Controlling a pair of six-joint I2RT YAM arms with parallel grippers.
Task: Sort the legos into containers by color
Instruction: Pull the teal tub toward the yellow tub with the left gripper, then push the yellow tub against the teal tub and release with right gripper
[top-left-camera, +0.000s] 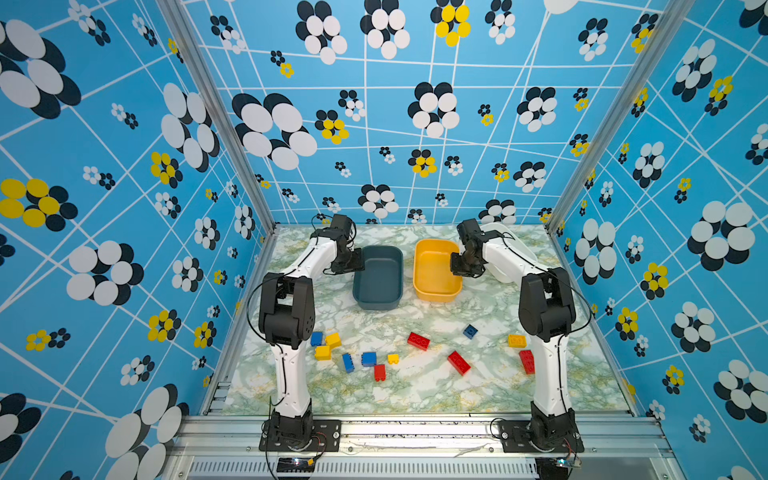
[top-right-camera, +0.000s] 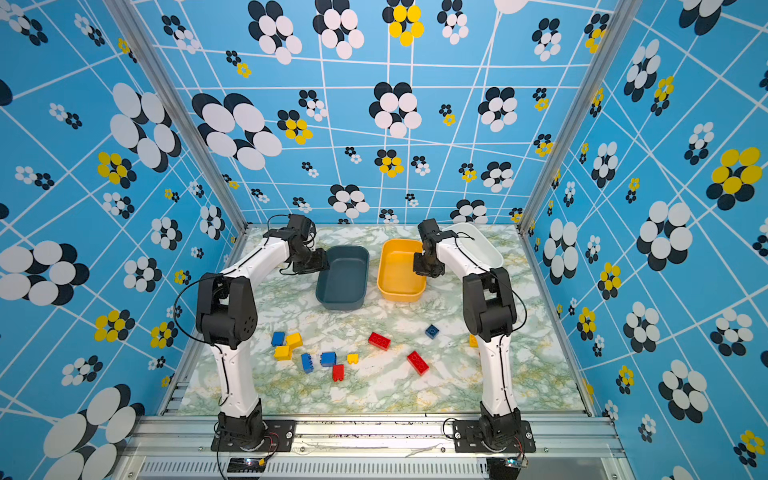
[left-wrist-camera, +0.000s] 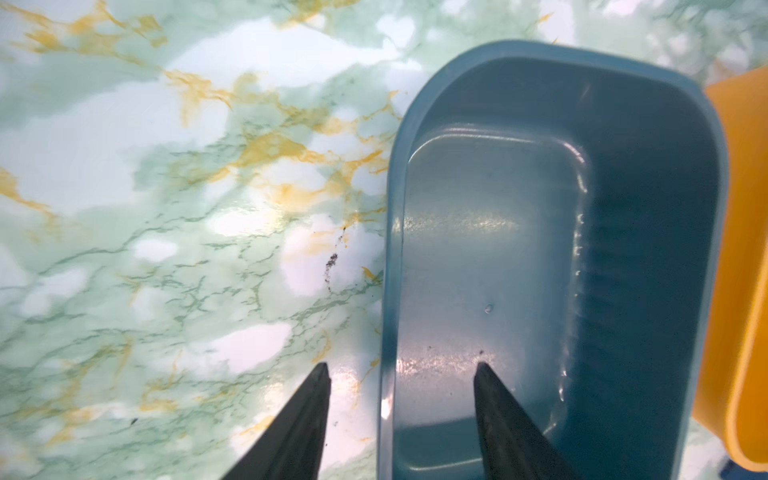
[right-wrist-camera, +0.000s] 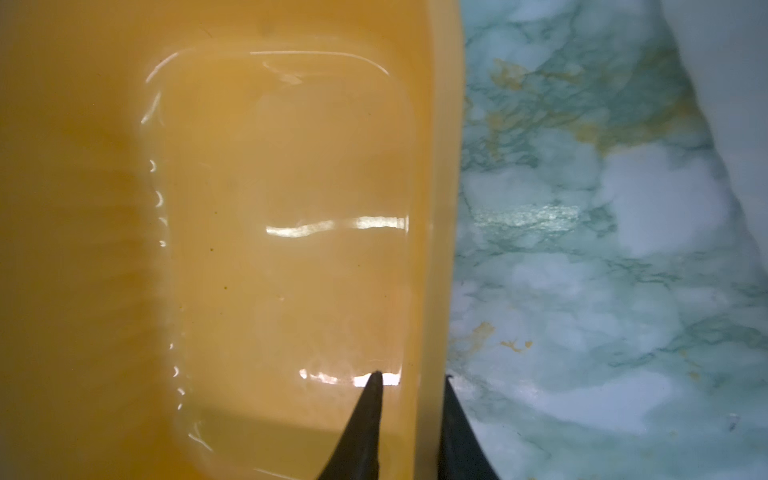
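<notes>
The teal container (top-left-camera: 380, 276) (top-right-camera: 343, 278) (left-wrist-camera: 498, 249) and the yellow container (top-left-camera: 434, 270) (top-right-camera: 399, 270) (right-wrist-camera: 270, 208) stand side by side at the back, both empty. My left gripper (top-left-camera: 353, 264) (left-wrist-camera: 401, 365) is open, its fingers astride the teal container's left wall without touching it. My right gripper (top-left-camera: 461, 268) (right-wrist-camera: 411, 376) has narrowed onto the yellow container's right wall, one finger inside and one outside. The white container (top-right-camera: 478, 245) sits behind the right arm. The legos lie loose near the front, among them a red one (top-left-camera: 418, 340), a blue one (top-left-camera: 470, 331) and a yellow one (top-left-camera: 323, 353).
A cluster of several bricks (top-left-camera: 368, 358) lies beside the left arm's base link. A yellow brick (top-left-camera: 516, 340) and a red brick (top-left-camera: 527, 361) lie against the right arm. Patterned walls close off the marble table (top-left-camera: 415, 395) on three sides.
</notes>
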